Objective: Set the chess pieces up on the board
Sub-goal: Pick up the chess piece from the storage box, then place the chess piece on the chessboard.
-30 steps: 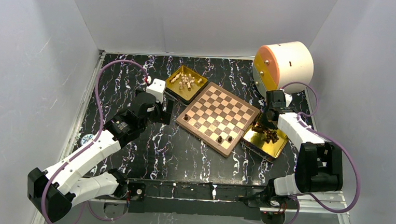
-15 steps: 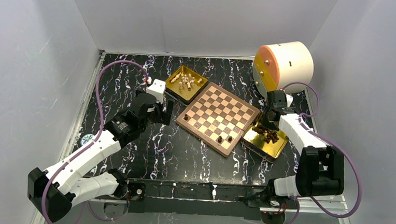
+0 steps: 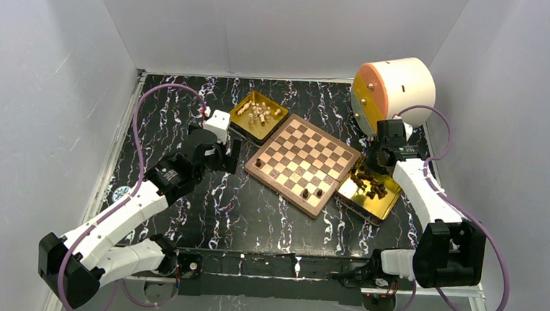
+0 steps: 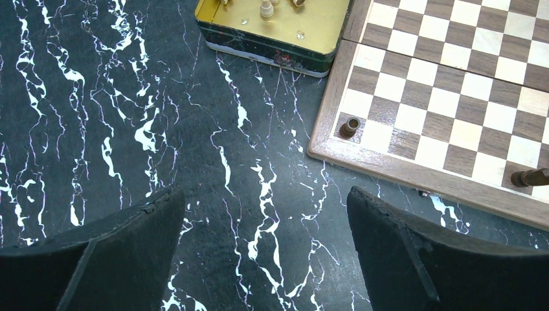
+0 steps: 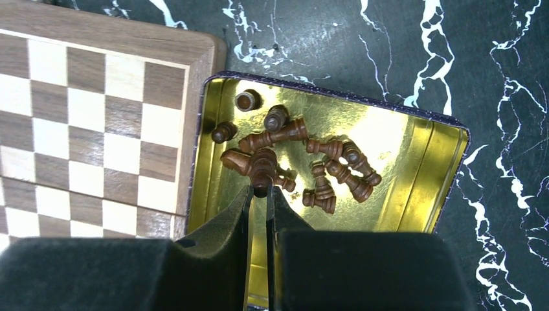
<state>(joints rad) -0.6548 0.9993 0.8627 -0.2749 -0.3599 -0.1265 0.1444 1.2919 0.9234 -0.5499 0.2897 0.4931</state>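
Board [image 5: 84, 123] lies at frame centre, beside the right gripper [image 5: 259, 194], which pinches a dark piece [image 5: 262, 167] over the tray [image 5: 414, 149] (left gripper [image 4: 265, 259] gapes wide).

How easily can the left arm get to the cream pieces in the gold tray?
Probably yes: the left gripper is open and the cream pieces lie uncovered in the gold tray just ahead, with nothing between.

Bright, even overhead light, sharp focus throughout, strong glare on the gold tray [image 5: 401, 165], soft shadows.
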